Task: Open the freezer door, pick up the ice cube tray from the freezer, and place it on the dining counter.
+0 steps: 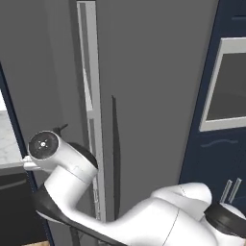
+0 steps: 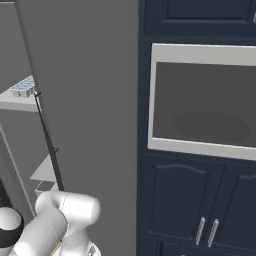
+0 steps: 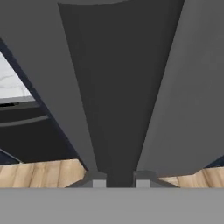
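So the gripper [image 3: 120,181] sits at the bottom middle of the hand view, and its two finger tips are closed in on a dark bar [image 3: 118,109] that runs straight up the frame from between them. It looks like the black handle of the freezer door, so I'd call that a grip on the bar. Grey panels fan out on both sides of it. There's wood floor [image 3: 43,173] low on the left and a bit of white marble worktop [image 3: 11,83] at the left edge.

In the left base view the white arm [image 1: 158,221] comes up from the lower right and bends across to the lower left, ending in front of the freezer door [image 1: 43,72], the grey panel on the left side of the frame. A pale strip [image 1: 93,120] runs top to bottom between that panel and the wider fridge door [image 1: 153,96], so the freezer door seems to be standing off its frame a bit. The fridge door has its own thin black handle [image 1: 114,153] near its left edge.

The ice cube tray [image 2: 22,88] is in the freezer [image 2: 15,130], at the left edge of the right base view. It's lying flat on a pale shelf [image 2: 20,102] with its light-blue cubes showing, partly cut off by the fridge door's edge. To the right there's a built-in oven window [image 2: 205,100] set in navy cabinets [image 2: 185,200].
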